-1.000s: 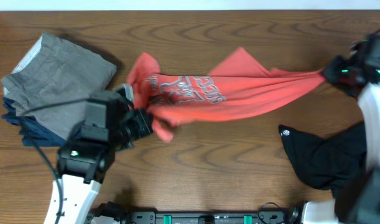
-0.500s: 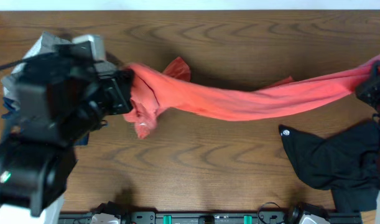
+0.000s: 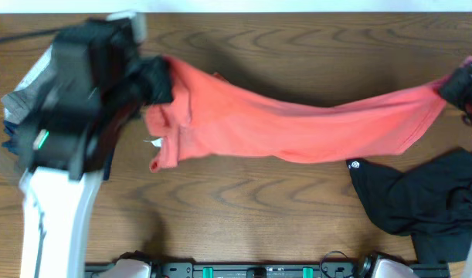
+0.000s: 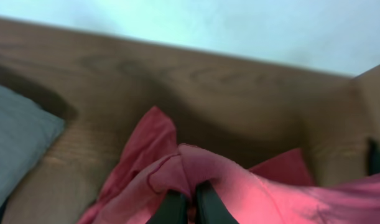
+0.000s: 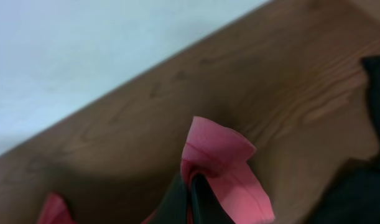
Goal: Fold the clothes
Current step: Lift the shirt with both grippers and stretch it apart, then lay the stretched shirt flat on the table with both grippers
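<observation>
Over the table (image 3: 259,208), left hand (image 4: 185,208) and right hand (image 5: 191,198) each pinch the coral T-shirt's (image 3: 297,127) opposite ends

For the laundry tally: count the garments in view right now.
4. A red shirt hangs between the left gripper and right gripper; a black garment lies near right; a folded grey garment sits far left on a dark blue garment. The left arm may hide more.

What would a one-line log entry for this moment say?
left pincer: shut on coral-red T-shirt | right pincer: same | T-shirt: stretched between them | black garment: on table
</observation>
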You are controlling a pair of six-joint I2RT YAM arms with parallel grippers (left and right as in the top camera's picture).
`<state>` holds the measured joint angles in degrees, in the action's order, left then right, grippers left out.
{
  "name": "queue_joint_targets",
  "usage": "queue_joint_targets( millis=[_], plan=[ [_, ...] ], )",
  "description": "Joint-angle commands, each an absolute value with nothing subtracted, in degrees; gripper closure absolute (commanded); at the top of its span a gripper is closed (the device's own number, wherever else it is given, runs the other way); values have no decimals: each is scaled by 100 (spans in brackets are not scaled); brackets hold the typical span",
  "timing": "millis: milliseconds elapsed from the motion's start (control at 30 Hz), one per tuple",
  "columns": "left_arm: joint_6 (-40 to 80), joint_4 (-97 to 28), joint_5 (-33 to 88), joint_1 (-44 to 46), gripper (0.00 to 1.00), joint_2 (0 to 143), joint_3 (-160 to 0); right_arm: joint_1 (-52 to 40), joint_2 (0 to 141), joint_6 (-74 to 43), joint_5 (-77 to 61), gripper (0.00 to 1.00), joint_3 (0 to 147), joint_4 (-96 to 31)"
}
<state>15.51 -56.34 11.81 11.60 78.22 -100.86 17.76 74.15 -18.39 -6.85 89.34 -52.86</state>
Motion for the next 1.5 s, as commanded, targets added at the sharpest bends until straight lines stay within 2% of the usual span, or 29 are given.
queue_joint_targets(
  millis=[0,200,333,400,500,633,800,933,1133,1267,1467],
  plan=[
    [1197,-5286,1072,1087,94,8582,-10108,1719,8106,-1511,-784,99,9011,-4875],
    [1347,-3059,954,819,94,9662,-10114,1568,9190,-2150,-799,99,9013,-2733],
    [2473,-1551,1000,458,94,9835,-10224,1590,9349,-3070,-862,99,9035,-1133],
    [2797,-969,1146,276,94,9835,-10370,1634,9332,-3129,-856,99,9190,-508],
    [3253,-405,1435,1,94,9835,-10890,1715,9334,-3094,-670,99,9835,-217],
    [3074,-403,1535,-150,94,9835,-11764,1756,9334,-2515,-471,99,10735,-593],
    [2528,-1658,1605,-148,94,9832,-12256,1756,9334,-2108,-471,99,11052,-1544],
    [2357,-3651,1608,-141,94,9915,-12208,1754,9443,-1564,-224,99,11004,-3111],
    [1774,-6573,1603,-121,94,10318,-12171,1763,9983,-1474,1326,99,10600,-5275],
    [1476,-8064,1581,-121,94,10685,-12162,1785,10294,-1474,1479,99,10138,-6012],
    [1339,-9426,1581,-97,94,10954,-11767,1916,10383,-1826,1500,99,9365,-6733]
  ],
)
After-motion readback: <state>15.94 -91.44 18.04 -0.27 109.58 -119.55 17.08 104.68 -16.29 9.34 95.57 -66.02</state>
